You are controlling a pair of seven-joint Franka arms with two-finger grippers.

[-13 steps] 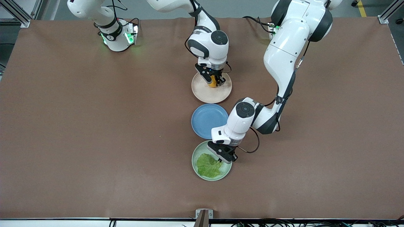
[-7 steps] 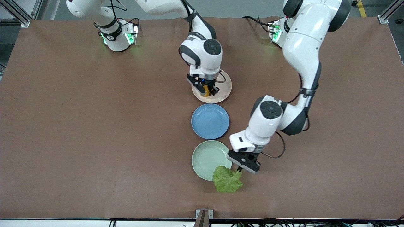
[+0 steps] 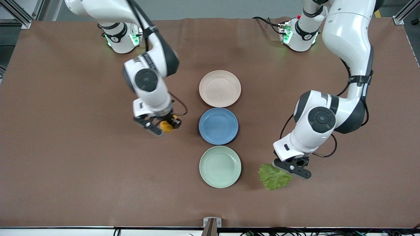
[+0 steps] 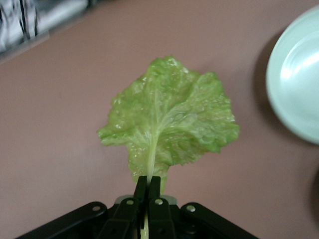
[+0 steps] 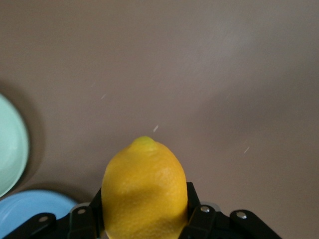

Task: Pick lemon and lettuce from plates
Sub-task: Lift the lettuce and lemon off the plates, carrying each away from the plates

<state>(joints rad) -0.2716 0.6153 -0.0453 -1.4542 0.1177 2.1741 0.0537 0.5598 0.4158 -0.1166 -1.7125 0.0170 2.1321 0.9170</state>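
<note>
My right gripper (image 3: pixel 163 127) is shut on the lemon (image 3: pixel 166 126), a yellow-orange oval, over bare table beside the blue plate toward the right arm's end. In the right wrist view the lemon (image 5: pixel 144 191) fills the space between the jaws. My left gripper (image 3: pixel 290 168) is shut on the pale stem of the lettuce (image 3: pixel 273 177), a crinkled green leaf hanging over the table beside the mint green plate (image 3: pixel 220 166) toward the left arm's end. The left wrist view shows the lettuce (image 4: pixel 169 119) spread out from the jaws. The beige-pink plate (image 3: pixel 220 88) and the mint plate hold nothing.
A blue plate (image 3: pixel 218 126) lies between the beige-pink and mint plates, in one row down the table's middle. Brown table (image 3: pixel 65 164) spreads to both sides. The arms' bases stand at the table's edge farthest from the front camera.
My right gripper carried the lemon off the beige-pink plate toward the right arm's end. My left gripper lifted the lettuce off the mint plate and moved it toward the left arm's end.
</note>
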